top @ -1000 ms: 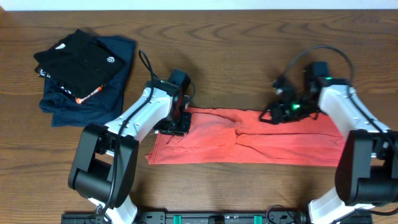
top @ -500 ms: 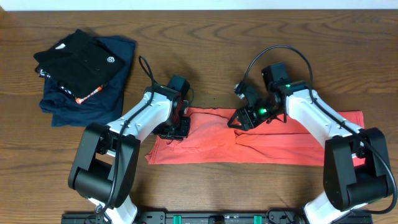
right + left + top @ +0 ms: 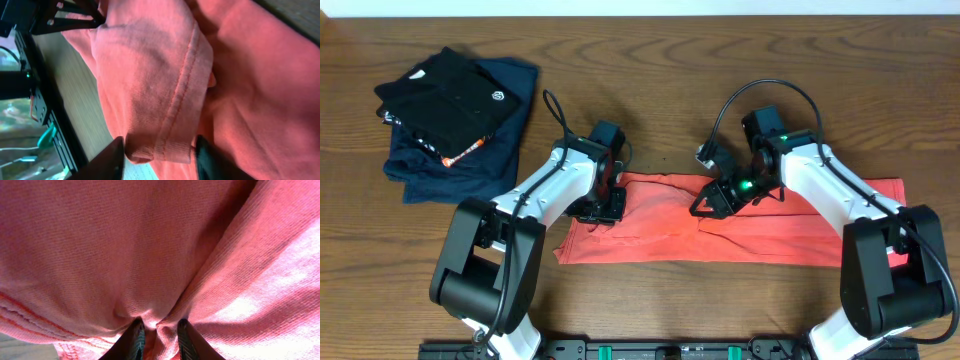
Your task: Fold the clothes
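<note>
T-shirt (image 3: 800,235) lies on the bench (image 3: 650,60) as a long red band from centre-left out to the right, only plain red showing. Left fingers (image 3: 604,207) sit on its far-left corner, nearly closed, with a small tuck of knit nipped between them in the left wrist view. We read that as an anchor so the left end doesn't drag. Right fingers (image 3: 713,200) are mid-band near the far edge, closing on a thick wad with a stitched hem (image 3: 182,85) wrapped over it, probably a sleeve or side edge over the middle. We can't tell if the wad is off the bench. Our guess is that the lengthwise fold is done and the crosswise fold is in progress. Next move needs the wad laid flat and square with the far edge before release. The risk is the ridge (image 3: 705,215) at centre getting trapped underneath. Black garment (image 3: 445,95) on navy garment (image 3: 505,140) sit far left, well apart, not ours to touch.
</note>
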